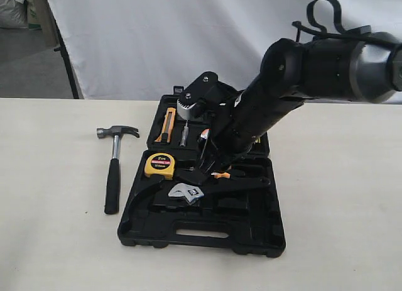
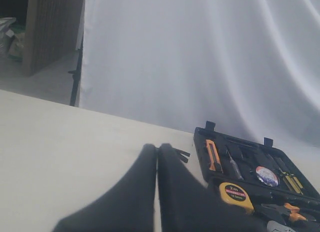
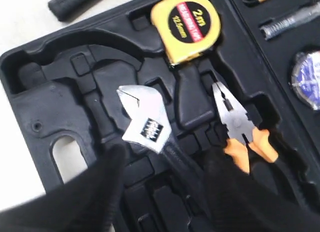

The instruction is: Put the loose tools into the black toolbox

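Observation:
The black toolbox [image 1: 251, 231] lies open on the table. A silver adjustable wrench [image 3: 145, 124] rests slantwise across its moulded recesses [image 1: 186, 192]. My right gripper [image 3: 167, 179] hangs open over the wrench's black handle, one finger on either side, gripping nothing. The claw hammer [image 1: 113, 171] lies on the table left of the toolbox. The round tape roll [image 3: 308, 79] sits in the far half of the case. My left gripper [image 2: 157, 148] is shut and empty above bare table, left of the toolbox [image 2: 200, 142]; the exterior view does not show it.
A yellow tape measure [image 1: 159, 165] and orange-handled pliers [image 3: 240, 127] sit in the near half of the case. An orange utility knife [image 1: 168, 124] and small drivers lie in the far half. A white backdrop hangs behind the table.

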`<action>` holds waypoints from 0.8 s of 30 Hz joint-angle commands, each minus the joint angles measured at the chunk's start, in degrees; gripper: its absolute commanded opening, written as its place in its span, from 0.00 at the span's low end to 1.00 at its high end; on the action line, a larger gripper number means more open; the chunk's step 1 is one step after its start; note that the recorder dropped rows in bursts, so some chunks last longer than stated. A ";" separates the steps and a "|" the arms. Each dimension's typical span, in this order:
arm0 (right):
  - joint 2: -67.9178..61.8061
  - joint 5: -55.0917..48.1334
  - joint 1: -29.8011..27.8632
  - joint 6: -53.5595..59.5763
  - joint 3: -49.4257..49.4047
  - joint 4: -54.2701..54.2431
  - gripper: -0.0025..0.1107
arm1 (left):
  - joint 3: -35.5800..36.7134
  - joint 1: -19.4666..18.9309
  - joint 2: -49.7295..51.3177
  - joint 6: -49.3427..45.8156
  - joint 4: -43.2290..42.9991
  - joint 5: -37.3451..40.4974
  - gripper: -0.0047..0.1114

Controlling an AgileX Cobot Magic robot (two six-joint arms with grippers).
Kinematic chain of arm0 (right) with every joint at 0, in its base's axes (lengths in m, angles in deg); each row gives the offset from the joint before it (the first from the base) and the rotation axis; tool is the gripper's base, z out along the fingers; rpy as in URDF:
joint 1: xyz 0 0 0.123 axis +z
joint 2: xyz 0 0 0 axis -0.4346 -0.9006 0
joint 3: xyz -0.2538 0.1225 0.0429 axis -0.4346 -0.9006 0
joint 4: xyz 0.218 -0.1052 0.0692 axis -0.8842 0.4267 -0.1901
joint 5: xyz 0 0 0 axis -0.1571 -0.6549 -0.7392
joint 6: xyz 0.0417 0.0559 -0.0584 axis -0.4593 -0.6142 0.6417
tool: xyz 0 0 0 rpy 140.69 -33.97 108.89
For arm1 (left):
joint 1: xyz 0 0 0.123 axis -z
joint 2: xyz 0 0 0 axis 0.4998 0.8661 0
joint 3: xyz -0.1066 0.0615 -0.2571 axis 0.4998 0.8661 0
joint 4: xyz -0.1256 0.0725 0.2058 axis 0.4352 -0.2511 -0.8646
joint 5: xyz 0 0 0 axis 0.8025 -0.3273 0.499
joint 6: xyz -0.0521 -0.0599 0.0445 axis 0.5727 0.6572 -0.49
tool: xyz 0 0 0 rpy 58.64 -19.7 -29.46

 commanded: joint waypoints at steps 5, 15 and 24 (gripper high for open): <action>-0.12 0.15 1.06 6.88 0.37 7.35 0.58 | -0.15 0.40 -0.18 0.27 -0.32 -0.51 0.05; -4.74 0.50 1.06 9.05 3.40 8.48 0.58 | -0.15 0.40 -0.18 0.27 -0.32 -0.51 0.05; -11.50 -9.71 0.55 10.78 12.59 8.95 0.58 | -0.15 0.40 -0.18 0.27 -0.32 -0.51 0.05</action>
